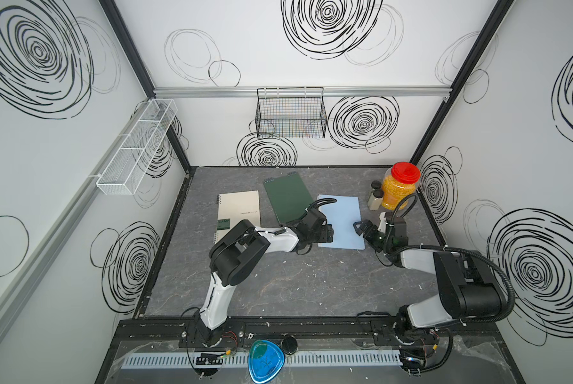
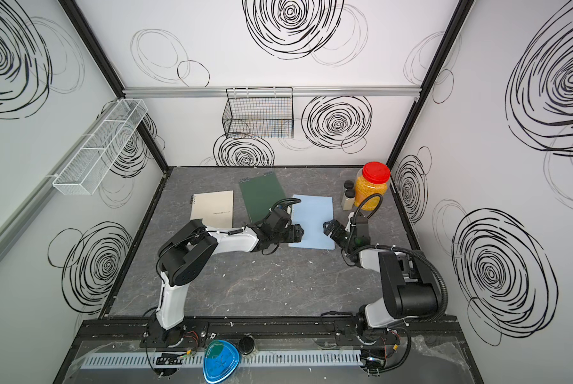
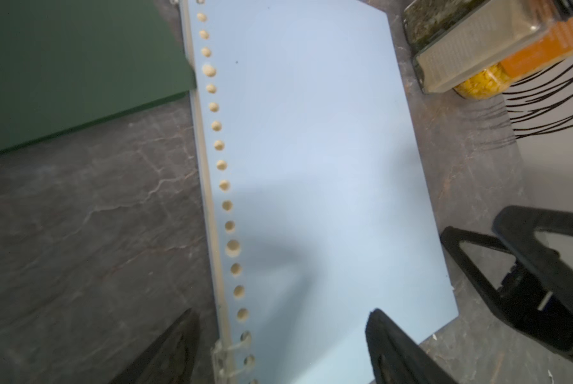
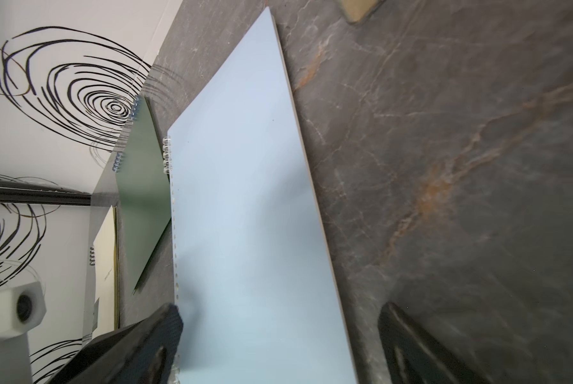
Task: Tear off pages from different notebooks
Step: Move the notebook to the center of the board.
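Three closed notebooks lie side by side at the back of the table: a cream one (image 1: pixel 238 207), a dark green top-bound one (image 1: pixel 286 197) and a light blue one (image 1: pixel 343 221). Their pages are hidden under the covers. My left gripper (image 1: pixel 328 234) hovers open over the blue notebook's punched binding edge (image 3: pixel 227 206), one finger on each side of it (image 3: pixel 283 349). My right gripper (image 1: pixel 361 227) stands open at the blue notebook's opposite edge, with the blue cover (image 4: pixel 255 216) showing between its fingers (image 4: pixel 278 345). Neither holds anything. Both grippers also show in a top view, left (image 2: pixel 299 232) and right (image 2: pixel 328 227).
A red-lidded jar of yellow grains (image 1: pixel 400 188) and two small bottles (image 1: pixel 374 197) stand at the back right, close to the right arm. A black wire basket (image 1: pixel 290 113) and a white mesh shelf (image 1: pixel 138 146) hang on the walls. Paper scraps dot the table (image 1: pixel 295 282).
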{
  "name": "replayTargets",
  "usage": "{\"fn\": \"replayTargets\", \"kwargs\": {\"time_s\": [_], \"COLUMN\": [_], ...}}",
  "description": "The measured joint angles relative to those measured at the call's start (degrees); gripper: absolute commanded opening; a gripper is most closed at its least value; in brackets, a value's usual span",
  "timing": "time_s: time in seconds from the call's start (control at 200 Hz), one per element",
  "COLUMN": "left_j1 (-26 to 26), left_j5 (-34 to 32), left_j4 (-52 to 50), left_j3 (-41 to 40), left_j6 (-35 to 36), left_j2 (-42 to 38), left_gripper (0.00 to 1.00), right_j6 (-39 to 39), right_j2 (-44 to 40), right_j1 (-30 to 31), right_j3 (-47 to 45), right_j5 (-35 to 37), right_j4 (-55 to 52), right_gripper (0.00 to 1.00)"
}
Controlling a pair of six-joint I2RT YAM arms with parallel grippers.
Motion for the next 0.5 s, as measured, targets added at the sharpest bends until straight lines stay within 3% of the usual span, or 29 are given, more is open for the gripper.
{"fn": "replayTargets", "kwargs": {"time_s": [0.245, 0.5], "left_j1": [0.8, 1.6], "left_j5": [3.4, 3.4], "left_j4": [2.1, 3.7], "left_j3": [3.0, 1.2], "left_j6": [-0.1, -0.4], "left_j2": [2.9, 2.1], "left_gripper": [0.82, 0.81], "right_j6": [0.2, 0.4], "right_j2": [2.2, 1.6], "right_j1": [0.3, 4.2], "right_j3": [0.2, 0.3], "right_j5": [-1.2, 2.8], "right_j4": [3.7, 3.3], "right_gripper": [0.95, 0.95]}}
